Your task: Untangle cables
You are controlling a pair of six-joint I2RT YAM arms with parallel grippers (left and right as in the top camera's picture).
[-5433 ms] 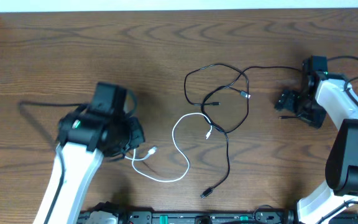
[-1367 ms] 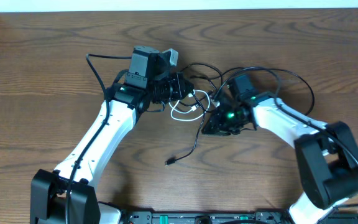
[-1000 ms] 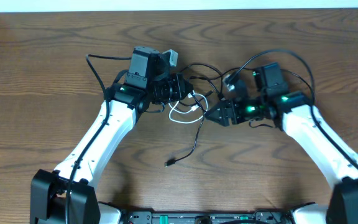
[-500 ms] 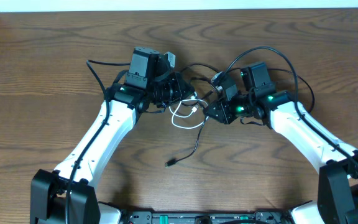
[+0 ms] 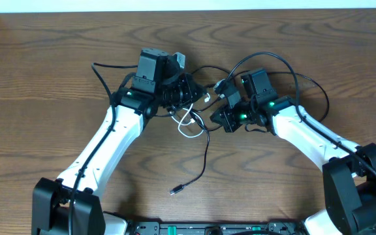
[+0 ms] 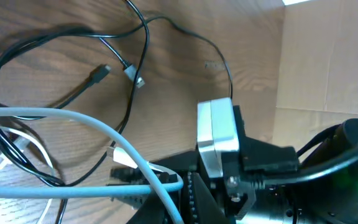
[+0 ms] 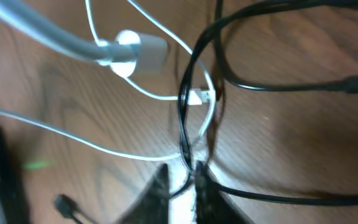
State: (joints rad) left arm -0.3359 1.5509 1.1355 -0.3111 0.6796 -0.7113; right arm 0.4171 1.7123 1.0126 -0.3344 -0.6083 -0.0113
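Overhead, the left gripper (image 5: pixel 187 91) and right gripper (image 5: pixel 219 119) sit close together over the desk (image 5: pixel 57 52). The white cable (image 5: pixel 189 125) loops below the left one, and the black cable (image 5: pixel 204 153) trails toward the near edge. In the left wrist view its own jaws are hidden; they are together, seemingly on the white cable, with black loops beyond. In the right wrist view the jaws are empty, above the black cable where it crosses the white. Bring the right gripper to the white cable at the left gripper slowly, easing off if the crossing tightens

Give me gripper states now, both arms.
Left gripper: closed, holding the white cable.
Right gripper: closed, holding nothing.
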